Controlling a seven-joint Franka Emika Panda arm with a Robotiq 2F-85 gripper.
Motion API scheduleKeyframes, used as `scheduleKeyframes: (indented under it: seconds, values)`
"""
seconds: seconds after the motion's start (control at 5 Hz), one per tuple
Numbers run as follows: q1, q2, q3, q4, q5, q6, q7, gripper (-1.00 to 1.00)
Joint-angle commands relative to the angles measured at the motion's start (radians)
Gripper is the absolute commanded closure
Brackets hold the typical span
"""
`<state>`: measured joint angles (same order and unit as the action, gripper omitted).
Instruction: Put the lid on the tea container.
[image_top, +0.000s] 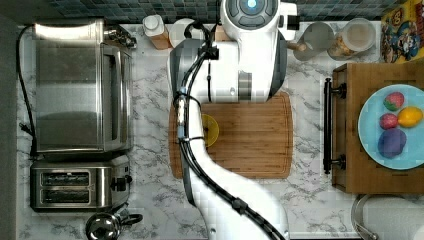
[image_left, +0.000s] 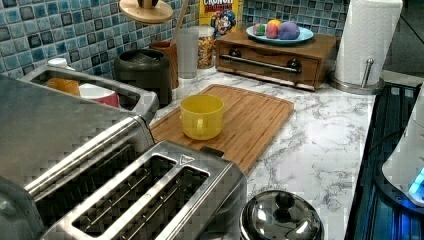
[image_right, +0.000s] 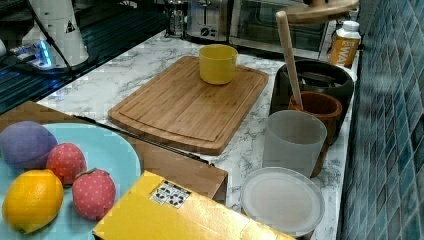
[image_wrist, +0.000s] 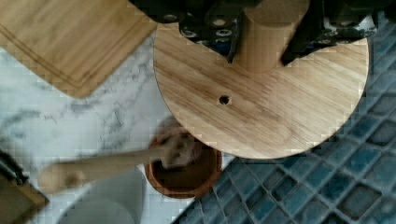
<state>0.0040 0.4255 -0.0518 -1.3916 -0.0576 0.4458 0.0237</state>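
Your gripper (image_wrist: 261, 28) is clamped on the knob of the round wooden lid (image_wrist: 261, 102), holding it in the air; in the left view and the right view the frame edge cuts off the lid's top. The tea container (image_right: 312, 87) — black-walled, uncovered — stands against the tiled wall beside the cutting board (image_right: 190, 102), touching the wooden cup (image_right: 320, 112) with its spoon (image_right: 289, 55). Its contents are too dim to identify. In the top view the arm hides it.
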Motion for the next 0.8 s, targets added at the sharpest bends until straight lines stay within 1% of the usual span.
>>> scheduleKeyframes:
  seconds: [0.2,0.6,0.8]
  values:
    - [0.026,0.027,0.021,0.250,0.011,-0.012,0.021,1.00]
    - [0.030,0.055,0.029,0.241,0.002,-0.001,0.016,1.00]
    - [0.014,0.034,0.040,0.164,0.015,0.081,0.023,1.00]
